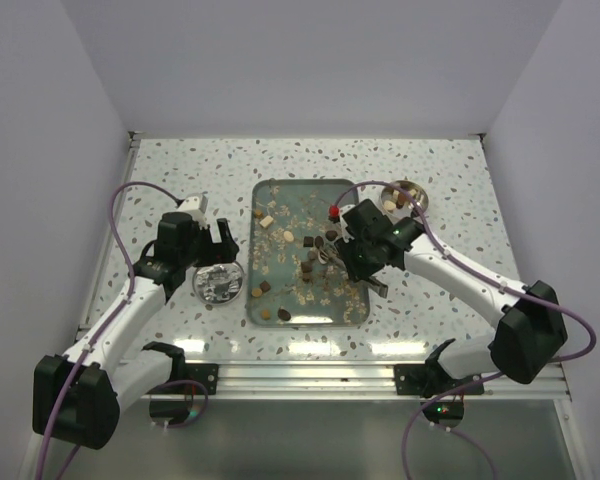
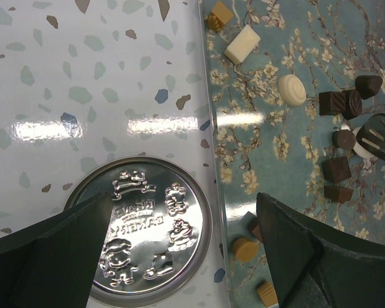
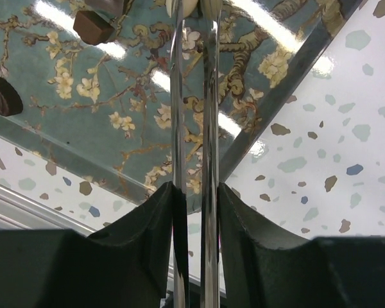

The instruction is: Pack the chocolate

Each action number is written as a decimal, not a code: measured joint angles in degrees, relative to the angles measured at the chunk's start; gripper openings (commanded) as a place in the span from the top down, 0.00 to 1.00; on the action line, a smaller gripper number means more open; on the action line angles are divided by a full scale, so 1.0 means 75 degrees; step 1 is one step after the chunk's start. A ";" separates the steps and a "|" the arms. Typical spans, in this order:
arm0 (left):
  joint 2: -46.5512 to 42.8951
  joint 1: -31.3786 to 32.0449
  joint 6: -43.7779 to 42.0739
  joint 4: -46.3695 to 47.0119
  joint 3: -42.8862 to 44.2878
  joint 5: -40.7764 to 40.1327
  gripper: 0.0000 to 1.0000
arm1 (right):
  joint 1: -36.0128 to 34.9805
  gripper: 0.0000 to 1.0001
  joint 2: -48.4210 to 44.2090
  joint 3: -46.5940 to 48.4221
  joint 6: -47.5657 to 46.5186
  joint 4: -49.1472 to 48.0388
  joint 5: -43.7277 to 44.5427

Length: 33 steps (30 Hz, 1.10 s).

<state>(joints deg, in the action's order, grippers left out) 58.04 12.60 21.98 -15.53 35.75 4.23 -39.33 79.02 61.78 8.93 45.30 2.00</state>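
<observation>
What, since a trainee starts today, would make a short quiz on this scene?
1. True or false: the left gripper is shut on the silver lid.
2. What does the right gripper hold? A) spoon B) tongs C) chocolate
3. Fill in: loose chocolates lie on the floral ___.
Key: 1 false, its jaws stand open; 2 B, the tongs; 3 tray.
</observation>
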 measured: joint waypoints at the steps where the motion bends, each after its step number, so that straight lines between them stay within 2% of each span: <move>1: 0.0003 0.0000 0.0000 0.0000 0.0000 -0.0003 0.00 | -0.0006 0.67 0.0026 0.0015 -0.0003 0.0017 0.0020; 6: 0.0020 0.0000 0.0000 0.0000 0.0000 0.0000 0.00 | -0.0038 0.73 0.0117 0.0221 -0.0006 0.0163 0.0160; 22: 0.0140 0.0000 -0.0006 0.0026 0.0000 0.0003 0.00 | 0.0047 0.74 0.0114 0.1480 -0.0026 0.1067 0.1070; 26: 0.0146 0.0000 -0.0006 0.0029 0.0000 0.0003 0.00 | 0.0533 0.74 0.0117 0.1562 -0.0096 0.1040 0.1137; 33: 0.0143 0.0000 -0.0006 0.0026 0.0000 0.0003 0.00 | 0.2057 0.74 0.0318 0.2142 -0.0312 0.0970 0.1142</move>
<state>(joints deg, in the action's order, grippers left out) 59.11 12.60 21.93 -15.33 35.75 4.25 -23.90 81.41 77.84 6.59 52.58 10.57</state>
